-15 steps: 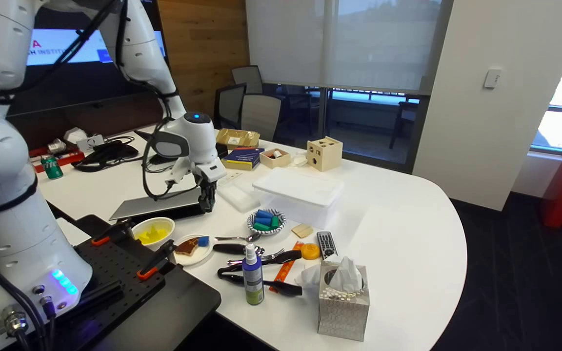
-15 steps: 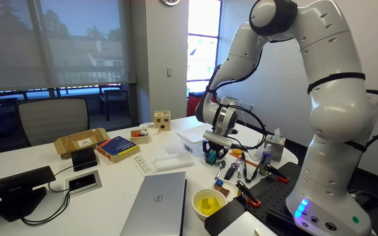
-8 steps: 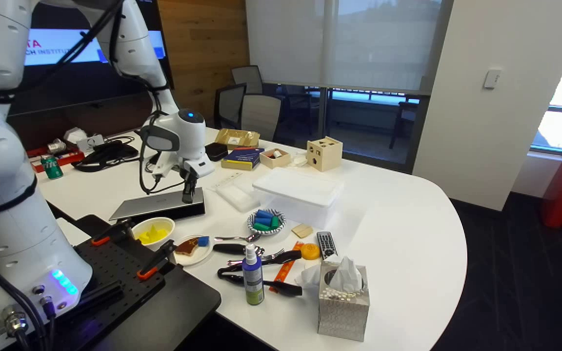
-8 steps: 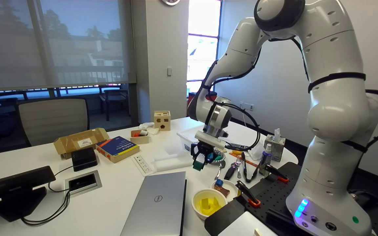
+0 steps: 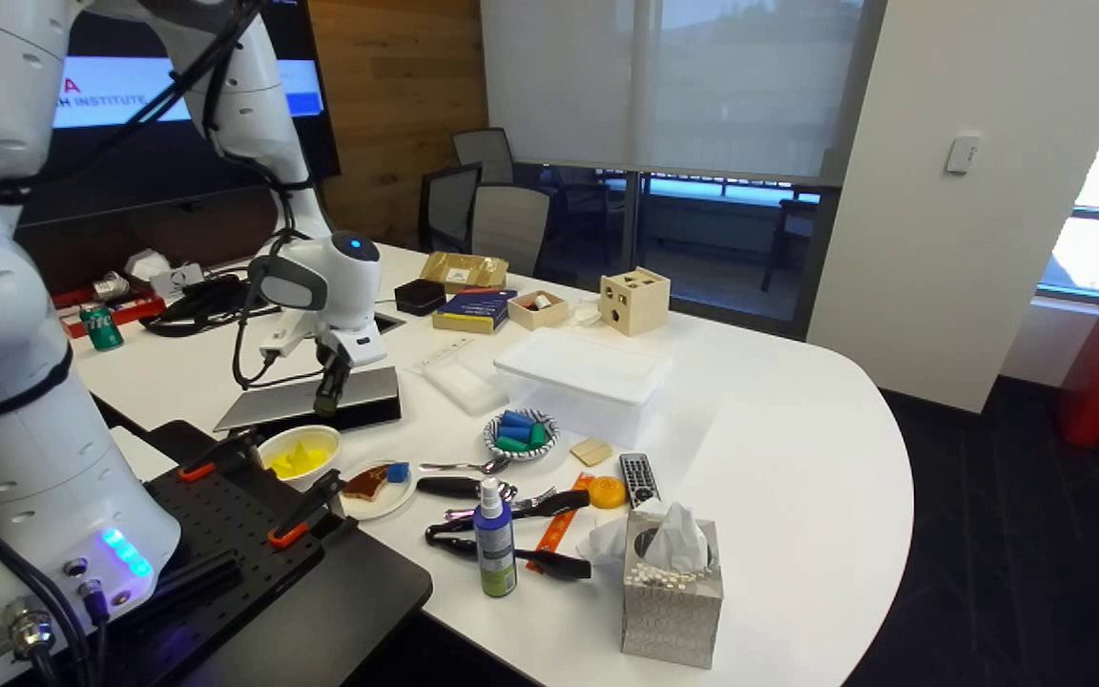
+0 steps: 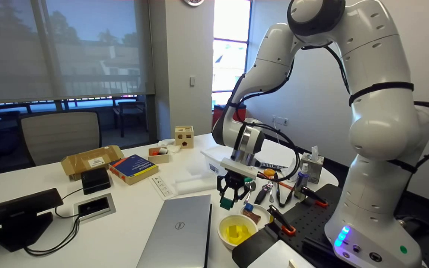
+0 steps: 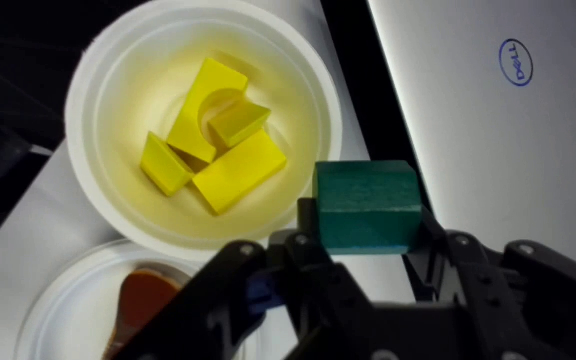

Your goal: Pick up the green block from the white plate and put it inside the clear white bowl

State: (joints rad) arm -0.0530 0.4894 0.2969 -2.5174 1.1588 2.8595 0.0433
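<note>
Now tool [image 7: 366,220] nearer white bowl [image 7: 81,125]; still clamped on green block [image 7: 368,200].

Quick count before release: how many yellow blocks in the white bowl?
4 in the white bowl, by the wrist view: the arched block uppermost, a small block at its cutout, a rectangular block below, a second small block at left. Any underneath could be hidden.

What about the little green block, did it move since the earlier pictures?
Yes: in an exterior view the green block has moved toward the white bowl, which stayed put.
</note>
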